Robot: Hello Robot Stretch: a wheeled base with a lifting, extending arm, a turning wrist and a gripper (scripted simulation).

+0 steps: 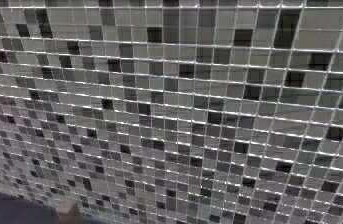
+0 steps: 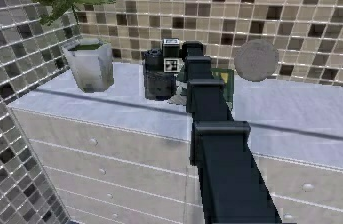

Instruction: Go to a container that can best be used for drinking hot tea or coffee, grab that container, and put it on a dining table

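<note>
In the arm side view my arm (image 2: 219, 150) reaches out as a dark bar over a pale countertop (image 2: 89, 108). At its far end are the two white marked squares and the gripper (image 2: 158, 84), a dark mass low over the counter near the tiled back wall. A dark rounded shape sits at or behind the gripper's far end, and I cannot make out what it is. I cannot tell whether the gripper holds anything. No thing here has the plain shape of a cup.
A pale angular planter (image 2: 89, 64) with green leaves stands on the counter left of the gripper. Below the top is a white cabinet front with drawers (image 2: 109, 165). A small-tiled wall (image 1: 179, 100) stands close ahead in the forward view and continues behind the counter (image 2: 299, 25).
</note>
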